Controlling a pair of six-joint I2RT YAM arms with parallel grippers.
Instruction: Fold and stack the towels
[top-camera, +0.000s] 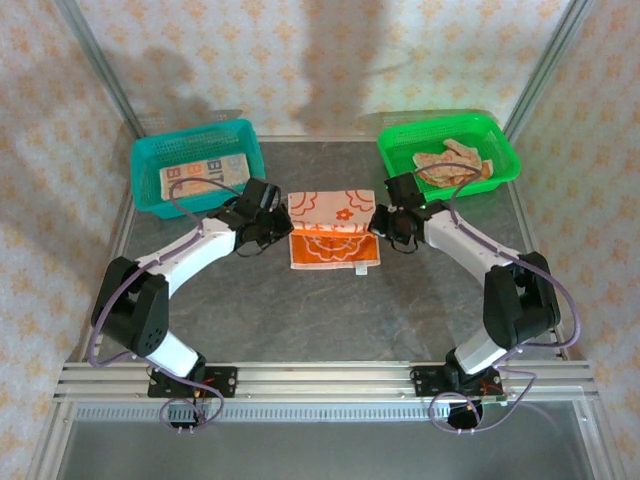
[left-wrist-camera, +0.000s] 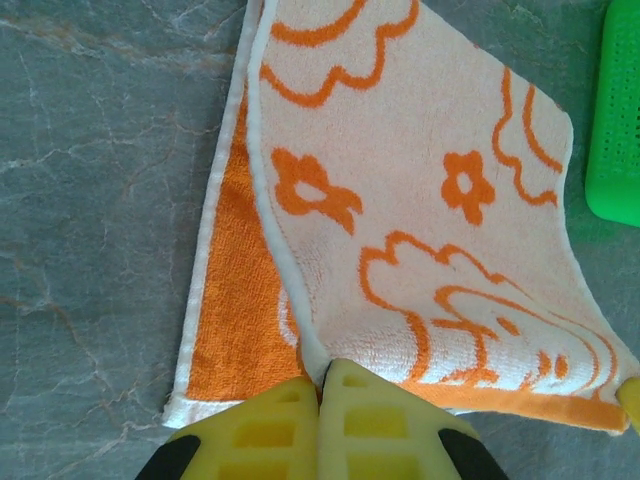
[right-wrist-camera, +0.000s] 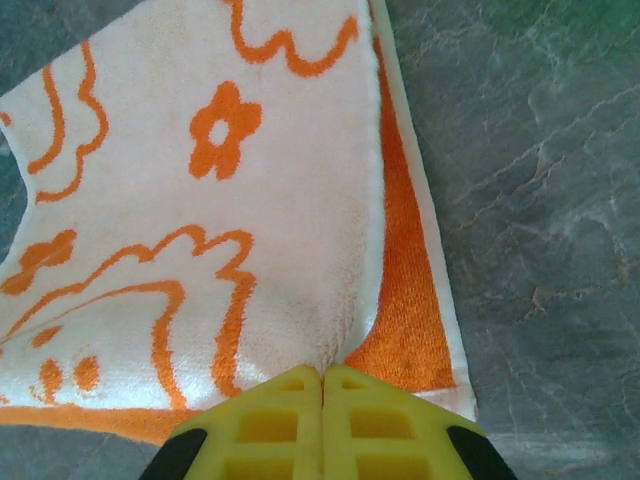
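- Here, the left pincer (left-wrist-camera: 322, 380) is pressed fully together, its yellow fingers pinching an edge of the orange-and-cream flower-printed cloth towel (top-camera: 335, 232) at its left side in the top view.
- The right pincer (right-wrist-camera: 322, 372) is likewise closed tight, nipping the same towel at its right side.
- That towel lies mid-frame in the top view on the grey stone-patterned table (top-camera: 300, 310), between the two pincers, a cream layer lapped over an orange one.
- Upper left, a teal plastic basket (top-camera: 148, 160) holds a folded cream towel with blue-orange lettering (top-camera: 205, 177).
- Upper right, a green plastic basket (top-camera: 503, 150) holds a crumpled orange-and-cream towel (top-camera: 450, 162), just behind the right arm.
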